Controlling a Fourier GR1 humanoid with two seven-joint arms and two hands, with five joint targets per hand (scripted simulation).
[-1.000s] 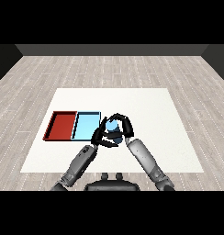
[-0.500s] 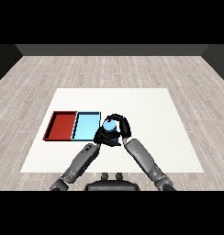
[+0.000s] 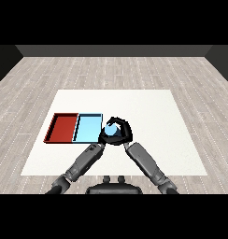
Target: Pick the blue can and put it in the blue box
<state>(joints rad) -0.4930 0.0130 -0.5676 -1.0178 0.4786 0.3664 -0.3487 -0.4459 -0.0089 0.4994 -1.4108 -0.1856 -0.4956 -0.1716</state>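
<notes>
Just below the middle of the frame, the robot's right hand (image 3: 119, 134) curls its black fingers round the blue can (image 3: 112, 130), of which only a pale blue patch shows between the fingers and thumb. Whether the can rests on the white table (image 3: 148, 112) or is held above it cannot be told from this view. The can sits just right of the light blue tray (image 3: 89, 128), near that tray's right wall and outside it.

The left hand (image 3: 103, 139) lies close against the right one, at the lower right corner of the light blue tray, and its dark shape merges with the other hand; whether its fingers are curled or straight cannot be told. Both grey forearms rise from the lower part of the frame and meet at the can, the left one from lower left, the right one from lower right.

Left of centre, the red tray (image 3: 62, 127) lies side by side with the light blue tray, their long walls touching, the red one nearer the left edge of the table. A grey plank floor (image 3: 116, 70) spreads beyond the table toward the top of the frame.
</notes>
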